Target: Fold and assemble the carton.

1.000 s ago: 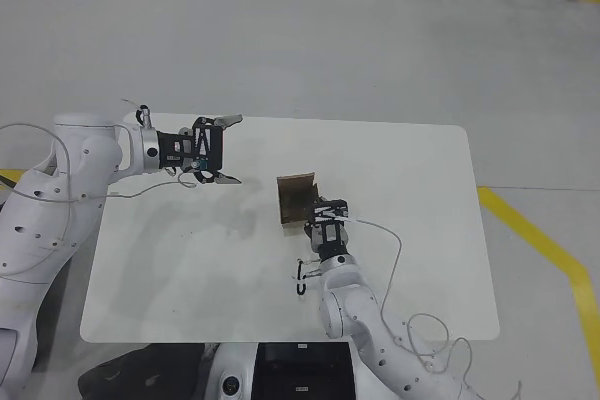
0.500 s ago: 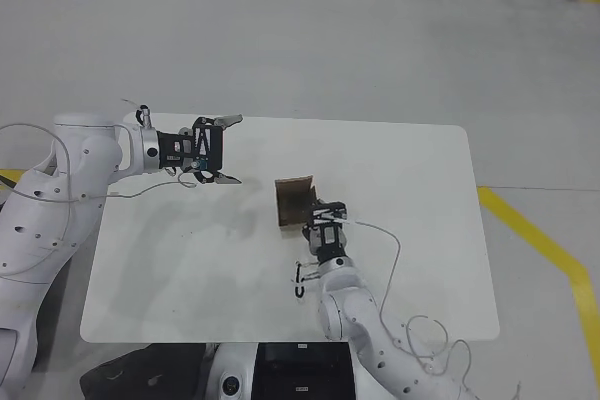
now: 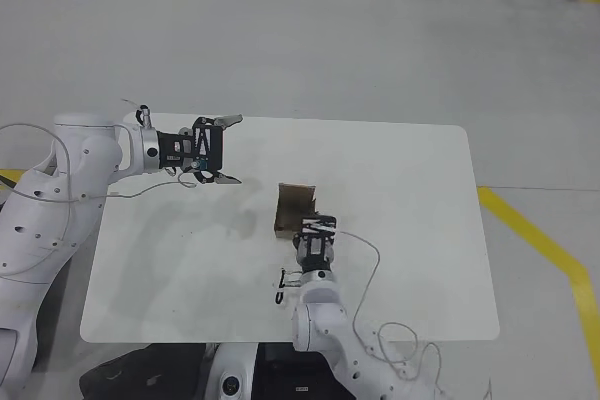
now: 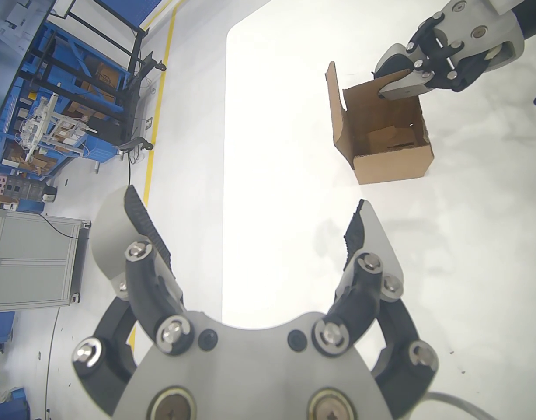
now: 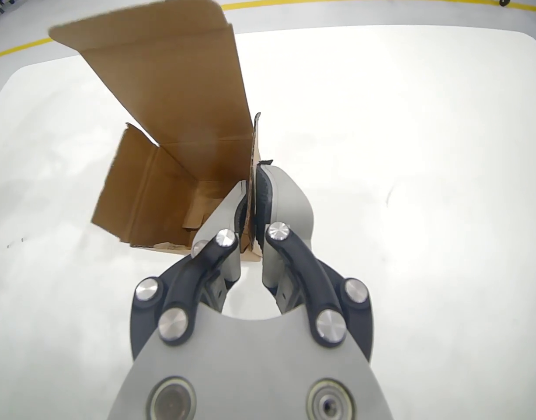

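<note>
A small brown carton (image 3: 292,208) stands open near the middle of the white table (image 3: 410,200), its lid flap (image 5: 163,80) raised. My right gripper (image 5: 252,203) is shut on one side wall of the carton (image 5: 154,203), one finger inside and one outside; from the left wrist view the same grip (image 4: 397,82) shows at the carton's (image 4: 390,150) far wall. My left gripper (image 3: 230,150) hangs open over the table's left rear part, well apart from the carton, with nothing between its fingers (image 4: 141,225).
The table's rounded edges (image 4: 233,36) border grey floor with a yellow line (image 3: 540,240). Blue racks and a grey cabinet (image 4: 32,260) stand off the table beyond the left gripper. Bare tabletop lies on all sides of the carton.
My right gripper has shifted the carton a little toward the table's left and front while holding its wall. The left arm has stayed still.
</note>
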`<control>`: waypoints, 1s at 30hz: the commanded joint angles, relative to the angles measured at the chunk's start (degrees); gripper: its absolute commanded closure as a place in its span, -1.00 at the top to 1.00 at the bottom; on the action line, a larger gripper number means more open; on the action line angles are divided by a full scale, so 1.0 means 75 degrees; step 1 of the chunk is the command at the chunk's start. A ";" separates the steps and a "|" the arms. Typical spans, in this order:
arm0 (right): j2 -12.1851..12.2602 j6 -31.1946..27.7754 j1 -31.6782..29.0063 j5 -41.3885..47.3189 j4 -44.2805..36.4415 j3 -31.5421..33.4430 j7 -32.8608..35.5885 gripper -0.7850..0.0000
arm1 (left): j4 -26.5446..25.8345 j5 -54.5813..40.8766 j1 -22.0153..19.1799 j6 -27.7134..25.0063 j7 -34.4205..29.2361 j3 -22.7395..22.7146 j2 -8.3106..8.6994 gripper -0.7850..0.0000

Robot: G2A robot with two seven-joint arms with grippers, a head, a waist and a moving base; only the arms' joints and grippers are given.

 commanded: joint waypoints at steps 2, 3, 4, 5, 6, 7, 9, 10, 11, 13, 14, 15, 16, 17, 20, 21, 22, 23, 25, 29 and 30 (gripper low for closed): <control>-0.0124 0.0009 -0.0041 0.0323 -0.0005 -0.0037 -0.0105 1.00 | 0.0000 0.0000 0.0000 0.0000 0.0000 0.0000 0.0000 1.00; -0.0154 -0.0059 -0.0061 0.0432 -0.0018 -0.0026 -0.0140 1.00 | 0.0000 0.0000 0.0000 0.0000 0.0000 0.0000 0.0000 1.00; -0.0173 -0.0161 -0.0079 0.0505 -0.0038 -0.0007 -0.0166 1.00 | 0.0000 0.0000 0.0000 0.0000 0.0000 0.0000 0.0000 1.00; -0.0182 -0.0243 -0.0104 0.0562 -0.0086 0.0046 -0.0184 1.00 | 0.0000 0.0000 0.0000 0.0000 0.0000 0.0000 0.0000 1.00; -0.0177 -0.0410 -0.0133 0.0593 -0.0157 0.0094 -0.0173 1.00 | 0.0000 0.0000 0.0000 0.0000 0.0000 0.0000 0.0000 1.00; -0.0156 -0.0607 -0.0166 0.0630 -0.0252 0.0193 -0.0132 1.00 | 0.0000 0.0000 0.0000 0.0000 0.0000 0.0000 0.0000 1.00; -0.0069 -0.1195 -0.0255 0.0581 -0.0507 0.0456 -0.0153 1.00 | 0.0000 0.0000 0.0000 0.0000 0.0000 0.0000 0.0000 1.00; -0.0006 -0.1483 -0.0315 0.0500 -0.0608 0.0631 -0.0119 1.00 | 0.0000 0.0000 0.0000 0.0000 0.0000 0.0000 0.0000 1.00; 0.0058 -0.1728 -0.0382 0.0388 -0.0775 0.0826 -0.0142 1.00 | 0.0000 0.0000 0.0000 0.0000 0.0000 0.0000 0.0000 1.00; 0.0193 -0.2398 -0.0557 0.0213 -0.1095 0.1165 -0.0049 1.00 | 0.0000 0.0000 0.0000 0.0000 0.0000 0.0000 0.0000 1.00; 0.0258 -0.2692 -0.0626 0.0082 -0.1253 0.1343 0.0003 1.00 | 0.0000 0.0000 0.0000 0.0000 0.0000 0.0000 0.0000 1.00; 0.0323 -0.3201 -0.0690 0.0028 -0.1388 0.1450 0.0179 1.00 | 0.0000 0.0000 0.0000 0.0000 0.0000 0.0000 0.0000 1.00; 0.0388 -0.3617 -0.0731 -0.0031 -0.1491 0.1617 0.0378 1.00 | 0.0000 0.0000 0.0000 0.0000 0.0000 0.0000 0.0000 1.00; 0.0450 -0.4006 -0.0759 -0.0153 -0.1543 0.1744 0.0656 1.00 | 0.0000 0.0000 0.0000 0.0000 0.0000 0.0000 0.0000 1.00; 0.0613 -0.5444 -0.0652 -0.0146 -0.1672 0.2125 0.1757 1.00 | 0.0000 0.0000 0.0000 0.0000 0.0000 0.0000 0.0000 1.00; 0.0657 -0.6013 -0.0576 0.0018 -0.1674 0.2222 0.2241 1.00 | 0.0000 0.0000 0.0000 0.0000 0.0000 0.0000 0.0000 1.00; 0.0707 -0.6231 -0.0436 -0.0242 -0.1662 0.2420 0.2433 1.00 | 0.0000 0.0000 0.0000 0.0000 0.0000 0.0000 0.0000 1.00; 0.0737 -0.6505 -0.0368 -0.0345 -0.1614 0.2465 0.2663 1.00 | 0.0000 0.0000 0.0000 0.0000 0.0000 0.0000 0.0000 1.00; 0.0770 -0.6835 -0.0145 -0.0450 -0.1587 0.2630 0.2788 1.00 | 0.0000 0.0000 0.0000 0.0000 0.0000 0.0000 0.0000 1.00; 0.0795 -0.7166 0.0162 -0.0827 -0.1375 0.2681 0.2812 1.00 | 0.0000 0.0000 0.0000 0.0000 0.0000 0.0000 0.0000 1.00; 0.0798 -0.7269 0.0219 -0.0828 -0.1353 0.2698 0.2784 1.00 | 0.0000 0.0000 0.0000 0.0000 0.0000 0.0000 0.0000 1.00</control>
